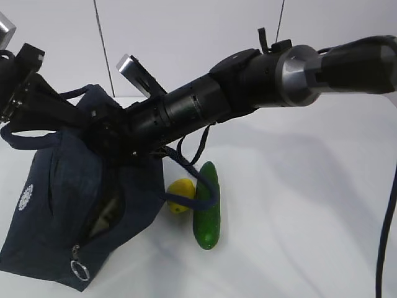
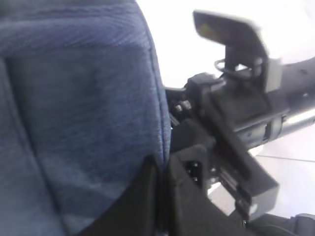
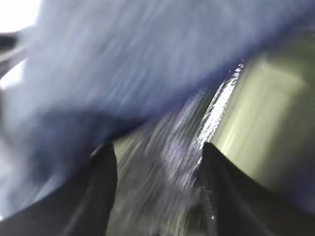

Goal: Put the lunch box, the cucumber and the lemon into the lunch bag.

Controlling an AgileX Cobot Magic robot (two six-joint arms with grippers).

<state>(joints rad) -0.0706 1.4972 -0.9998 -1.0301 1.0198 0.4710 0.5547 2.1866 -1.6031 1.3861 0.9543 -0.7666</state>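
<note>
We log the lunch bag (image 1: pixel 56 205) at the far left of the exterior view, slumped on the white tabletop (image 1: pixel 298 217) at about 8 o'clock in the frame. Its zipper is parted along the front, with the metal ring pull (image 1: pixel 79 270) hanging at the lower corner. One strap handle (image 1: pixel 186 167) loops out toward 4 o'clock and lies over the cucumber.

The left hand (image 1: pixel 25 87) sits at the bag's upper left edge, at about 10 o'clock in the frame. In the left wrist view its dark fingers (image 2: pixel 142 206) appear closed on a fold of the blue bag fabric (image 2: pixel 78 113), with the other arm's wrist just beside it at 3 o'clock.

The right hand (image 1: pixel 108 143) reaches across from the right side and is buried in the bag's opening. In the right wrist view its two fingers (image 3: pixel 98 187) stand apart, with silver foil lining (image 3: pixel 197 142) between them and a pale green shape (image 3: pixel 266 113) at 2 o'clock, too blurred for us to name.

The lemon (image 1: pixel 180 195) lies on the tabletop just beside the bag, at its 3 o'clock. The cucumber (image 1: pixel 207 208) lies touching the lemon on its right side, running lengthwise from 12 to 6 o'clock.
</note>
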